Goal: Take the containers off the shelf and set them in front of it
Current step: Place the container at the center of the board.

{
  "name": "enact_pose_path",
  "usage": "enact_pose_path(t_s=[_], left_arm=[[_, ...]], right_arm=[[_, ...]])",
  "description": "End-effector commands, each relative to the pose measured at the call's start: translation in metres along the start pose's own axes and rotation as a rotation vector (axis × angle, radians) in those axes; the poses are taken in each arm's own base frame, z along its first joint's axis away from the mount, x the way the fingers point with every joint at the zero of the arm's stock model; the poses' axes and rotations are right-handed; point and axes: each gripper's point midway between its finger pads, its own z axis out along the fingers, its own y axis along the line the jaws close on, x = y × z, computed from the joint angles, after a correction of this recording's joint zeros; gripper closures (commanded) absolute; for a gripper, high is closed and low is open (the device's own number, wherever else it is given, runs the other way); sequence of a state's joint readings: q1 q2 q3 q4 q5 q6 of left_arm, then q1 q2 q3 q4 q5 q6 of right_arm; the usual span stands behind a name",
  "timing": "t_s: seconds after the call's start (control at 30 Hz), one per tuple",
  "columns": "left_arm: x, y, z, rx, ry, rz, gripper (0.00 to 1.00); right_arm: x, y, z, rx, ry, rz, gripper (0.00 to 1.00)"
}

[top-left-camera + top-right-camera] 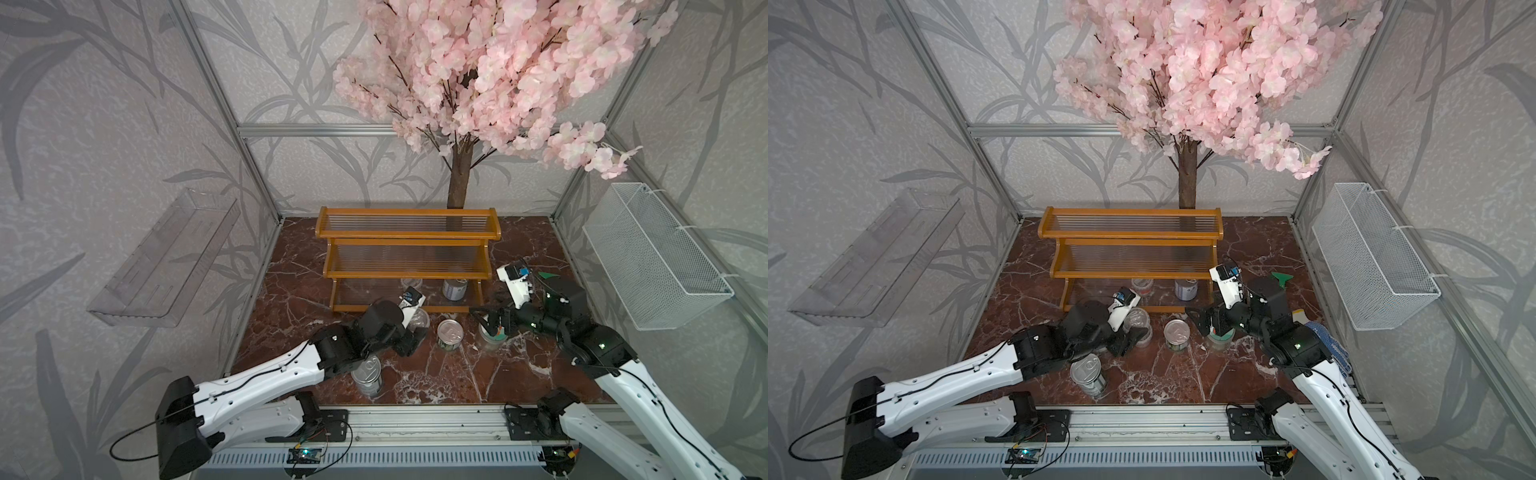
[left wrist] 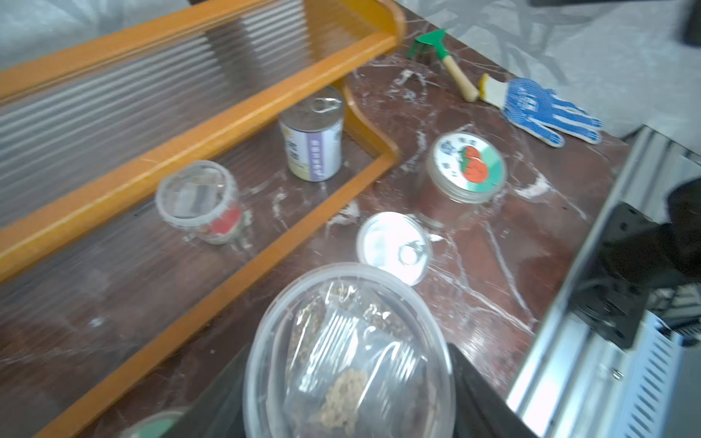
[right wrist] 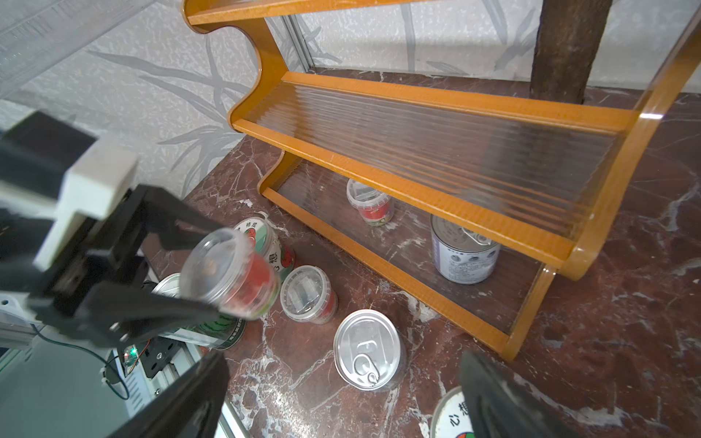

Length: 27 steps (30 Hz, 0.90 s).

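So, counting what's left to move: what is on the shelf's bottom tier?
A clear cup with a red label and a labelled tin stand on the shelf's bottom tier. The middle tier covers part of the tin's lid; nothing else shows there.

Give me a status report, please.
Left pincer shut on clear cup. Right pincer open over tomato-lid jar. Tin and small cup sit on bottom tier of shelf. Middle tier overhangs them.

A pink blossom tree (image 1: 458,178) stands at the back, its trunk coming down behind the shelf onto the red-brown marble desk (image 1: 457,374). A clear acrylic tray (image 1: 166,266) hangs on the left wall and a white wire mesh basket (image 1: 656,257) on the right. On the desk near the right wall lie a small green rake (image 2: 449,66) with a wooden handle and, just beside the handle's end, a blue-and-white glove (image 2: 542,110).
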<state>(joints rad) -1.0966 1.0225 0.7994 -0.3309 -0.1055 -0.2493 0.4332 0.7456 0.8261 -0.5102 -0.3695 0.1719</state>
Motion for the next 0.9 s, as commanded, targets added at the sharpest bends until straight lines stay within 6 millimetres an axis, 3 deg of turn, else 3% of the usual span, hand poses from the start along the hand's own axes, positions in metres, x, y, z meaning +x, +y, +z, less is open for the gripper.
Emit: enact_pose_path(t_s=[0.0, 0.1, 0.17, 0.4, 0.6, 0.87], left_arm=[[0.022, -0.019, -0.008, -0.020, 0.044, -0.017, 0.33], [0.041, -0.045, -0.005, 0.027, 0.055, 0.014, 0.33], [0.054, -0.048, 0.003, 0.022, 0.080, 0.038, 0.33], [0.089, -0.042, 0.027, -0.010, 0.141, 0.128, 0.32], [0.111, -0.038, 0.036, -0.030, 0.229, 0.173, 0.31], [0.115, -0.030, 0.036, -0.072, 0.262, 0.214, 0.30]], right_arm=[[-0.008, -0.004, -0.006, 0.040, -0.008, -0.035, 0.01], [-0.010, -0.007, -0.006, 0.051, -0.006, -0.038, 0.01], [-0.011, -0.007, -0.006, 0.054, -0.009, -0.040, 0.01], [-0.010, -0.006, -0.008, 0.052, -0.005, -0.043, 0.01], [-0.007, -0.008, -0.009, 0.059, -0.006, -0.036, 0.01], [-0.006, -0.007, -0.007, 0.051, -0.005, -0.033, 0.01]])
